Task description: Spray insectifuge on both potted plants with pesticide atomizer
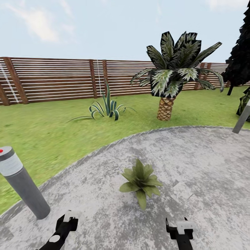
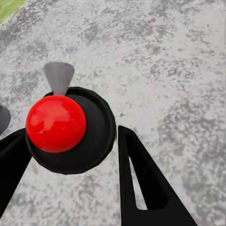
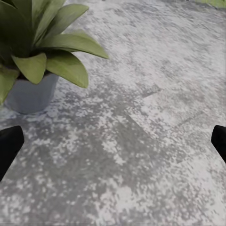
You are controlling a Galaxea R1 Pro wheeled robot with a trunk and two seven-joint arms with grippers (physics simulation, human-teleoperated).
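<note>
One potted plant (image 1: pixel 140 180), a low rosette of broad green leaves, stands on the round grey paving (image 1: pixel 194 163) just ahead, between my two arms. In the right wrist view the plant (image 3: pixel 42 47) sits in a small grey-dark pot (image 3: pixel 29 94) close beside the right gripper (image 3: pixel 113 141), which is open with nothing between its fingers. My left gripper (image 2: pixel 70 134) is shut on the pesticide atomizer (image 2: pixel 94 132), seen from above as a black, green-rimmed round top with a red ball and a grey nozzle. Both grippers (image 1: pixel 69 218) (image 1: pixel 177 224) hang low over the paving. The second plant is out of view; no whitish specks show.
A grey bollard lamp (image 1: pixel 21 180) stands at the paving's left edge, near my left arm, another bollard (image 1: pixel 242 119) at the far right. On the lawn (image 1: pixel 41 135) beyond are a striped agave (image 1: pixel 106 109), a palm (image 1: pixel 172 80), a dark tree (image 1: pixel 241 52) and the slat fence (image 1: pixel 52 80).
</note>
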